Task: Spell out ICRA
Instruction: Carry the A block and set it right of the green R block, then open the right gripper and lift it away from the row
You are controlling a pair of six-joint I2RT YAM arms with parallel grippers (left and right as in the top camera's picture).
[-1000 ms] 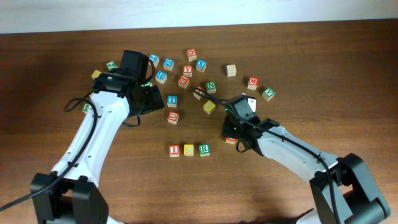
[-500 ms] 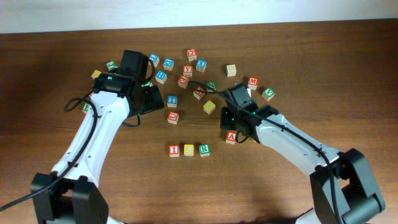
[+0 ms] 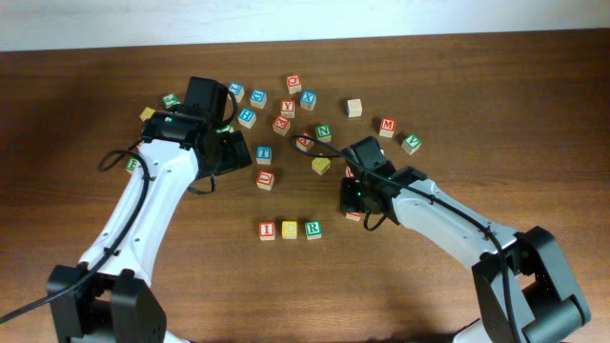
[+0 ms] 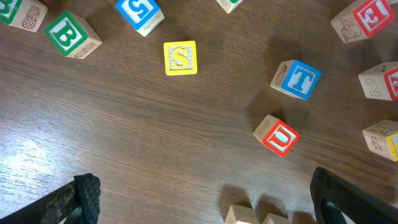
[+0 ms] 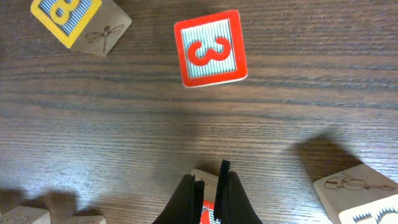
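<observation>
We see even, fairly bright light from above on table (image 3: 534,105). Overhead view: slightly soft, faint shadows. Left wrist view: pale glare on wood at lower left; blocks (image 4: 295,79) crisp, their shadows falling left. Right wrist view: wood grain sharp, soft shadow patch at right.

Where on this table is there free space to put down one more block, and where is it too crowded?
Free: the wood right of the R block, up to the right gripper; the strip below the I-C-R row; the far right side of the table. Crowded: above the row, around the T block and the U block.
</observation>
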